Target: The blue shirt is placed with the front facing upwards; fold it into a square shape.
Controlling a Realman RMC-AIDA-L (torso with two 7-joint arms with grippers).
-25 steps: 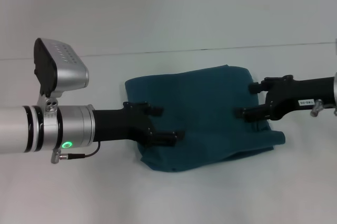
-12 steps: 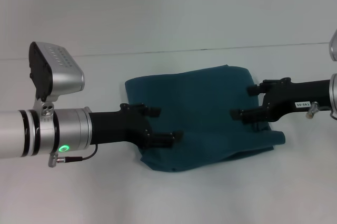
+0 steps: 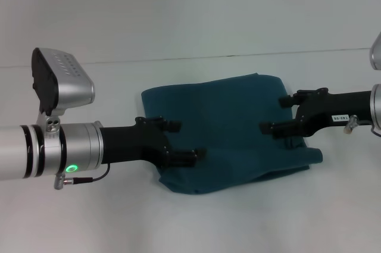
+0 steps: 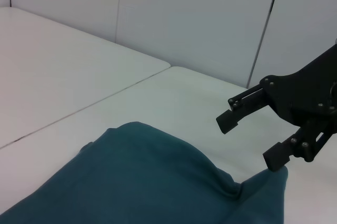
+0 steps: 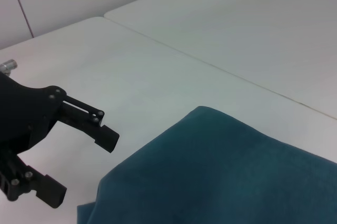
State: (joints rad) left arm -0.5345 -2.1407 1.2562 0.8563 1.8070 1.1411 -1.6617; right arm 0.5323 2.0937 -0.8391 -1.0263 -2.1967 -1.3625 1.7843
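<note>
Dark teal-blue cotton shirt, folded into a rumpled rectangular bundle, lies between the left gripper and right gripper; both jaws spread, empty.

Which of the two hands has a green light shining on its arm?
The left hand: its silver wrist shows a green light. The right hand, across the blue shirt, shows none.

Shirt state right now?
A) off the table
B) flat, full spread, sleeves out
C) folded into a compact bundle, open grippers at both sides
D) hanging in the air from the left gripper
C: the blue shirt lies on the table as a compact folded bundle, with the left gripper and right gripper open at its sides.
</note>
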